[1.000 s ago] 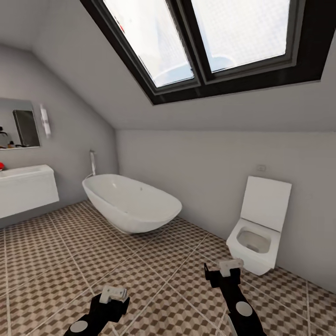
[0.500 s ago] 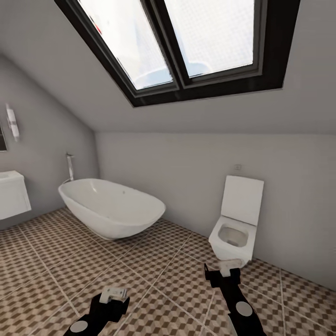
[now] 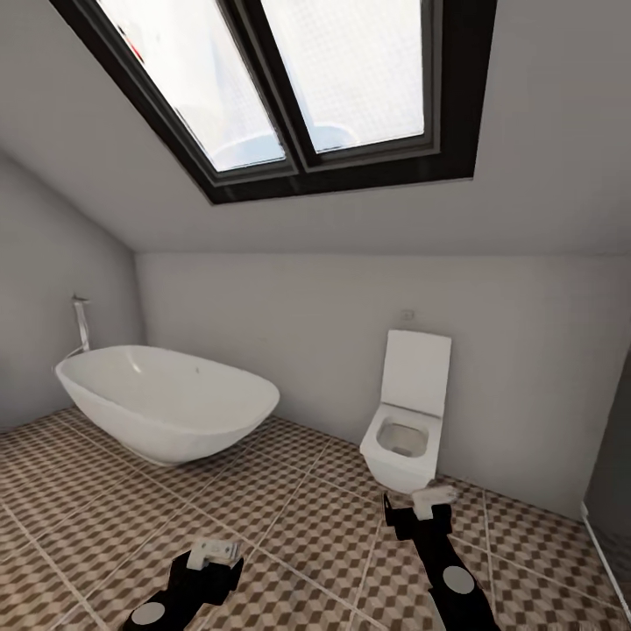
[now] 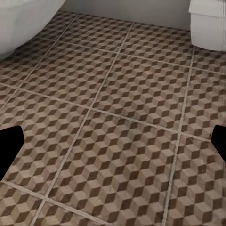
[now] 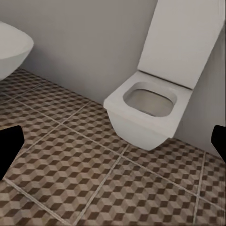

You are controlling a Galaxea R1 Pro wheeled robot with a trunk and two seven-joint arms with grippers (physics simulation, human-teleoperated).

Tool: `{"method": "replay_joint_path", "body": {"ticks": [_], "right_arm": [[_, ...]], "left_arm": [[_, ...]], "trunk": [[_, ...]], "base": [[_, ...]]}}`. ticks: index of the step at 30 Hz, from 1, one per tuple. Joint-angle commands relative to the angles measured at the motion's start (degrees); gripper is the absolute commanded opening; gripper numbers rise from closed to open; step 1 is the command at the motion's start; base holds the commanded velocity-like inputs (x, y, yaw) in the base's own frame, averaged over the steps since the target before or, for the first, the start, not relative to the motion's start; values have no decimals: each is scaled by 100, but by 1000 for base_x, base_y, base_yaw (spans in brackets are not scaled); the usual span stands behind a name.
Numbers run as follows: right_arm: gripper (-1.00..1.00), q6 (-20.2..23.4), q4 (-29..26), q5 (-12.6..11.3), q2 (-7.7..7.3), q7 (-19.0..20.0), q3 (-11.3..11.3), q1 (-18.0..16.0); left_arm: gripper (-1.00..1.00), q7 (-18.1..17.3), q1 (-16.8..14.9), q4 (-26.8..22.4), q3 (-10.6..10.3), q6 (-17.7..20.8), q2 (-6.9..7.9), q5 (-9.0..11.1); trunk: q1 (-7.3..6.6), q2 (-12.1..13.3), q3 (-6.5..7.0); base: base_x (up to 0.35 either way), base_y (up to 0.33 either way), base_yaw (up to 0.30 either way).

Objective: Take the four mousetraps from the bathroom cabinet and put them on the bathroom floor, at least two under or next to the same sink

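The bathroom floor (image 3: pixel 289 517) of brown-and-beige cube-pattern tiles spreads ahead of me. My left gripper (image 3: pixel 215 552) hangs low over it, open, with nothing between its fingers. In the left wrist view the left gripper (image 4: pixel 113 141) has bare tiles (image 4: pixel 117 141) under it. My right gripper (image 3: pixel 433 498) is also open and empty, just in front of the toilet. The right gripper (image 5: pixel 113 146) faces the toilet bowl in its wrist view. The mousetraps, the cabinet and the sink are out of view.
A white oval bathtub (image 3: pixel 166 399) stands at the left with a chrome tap (image 3: pixel 81 320) behind it. A white toilet (image 3: pixel 405 429) sits against the back wall. A sloped ceiling with a dark-framed skylight (image 3: pixel 289 88) is overhead. A dark panel edge (image 3: pixel 613 456) shows at the right.
The camera has turned to the right, so the whole scene has slid left. The sink and mirror have left the picture. Both arms keep the same pose.
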Motion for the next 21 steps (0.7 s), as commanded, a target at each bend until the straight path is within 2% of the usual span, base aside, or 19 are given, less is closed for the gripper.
{"method": "replay_joint_path", "body": {"ticks": [1,21], "right_arm": [[100,45,-7,60,0,-26,10,-5],[100,45,-4,60,0,-30,7,-5]], "left_arm": [[100,-3,-2,-8,-4,30,4,6],[100,-4,-1,-9,-4,30,4,6]], "trunk": [[0,-4,-2],[0,-4,109]], "base": [[0,0,-261],[0,0,-264]]}}
